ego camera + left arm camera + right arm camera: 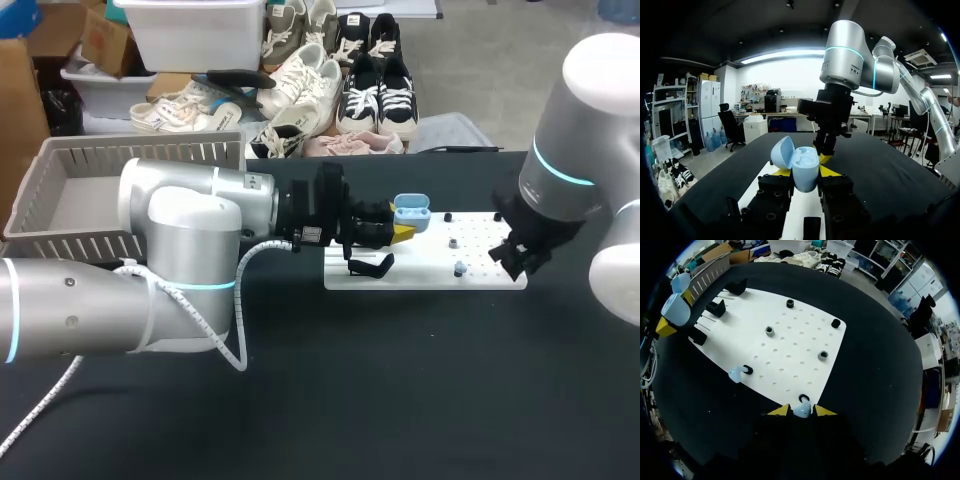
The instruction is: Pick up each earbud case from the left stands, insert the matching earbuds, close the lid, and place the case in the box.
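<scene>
Am looking, at the table's far left, at the grey slatted box (60, 190), losing its near wall and right end behind my left arm (180, 250). Am holding the pale blue case (411, 214) in the left gripper (805, 174), pressing both yellow-tipped fingers (781, 171) against its body from two sides, spread about as wide as the case itself. Am holding it upright over the left part of the white board (430, 275), with the lid (782, 152) tipped open and moulded hollows showing inside. Am seeing its lower half between the black finger blocks in the left wrist view. Am making out one black stand (370, 266) on the board just beside that gripper in the head view, and finding the other stands only in the right wrist view. Further right, am seeing the second earbud (736, 373) lying on the board, touching a small black holder (747, 369), with round pegs (770, 331) dotted beyond it. At the board's right edge, am pinching the earbud (802, 412) in the right gripper (801, 410), fingers set narrow and apparently touching it from both sides, though struggling to confirm contact in the shadow there. Am not catching that earbud in the head view, finding it hidden under the gripper at the end of my right arm (580, 150).
</scene>
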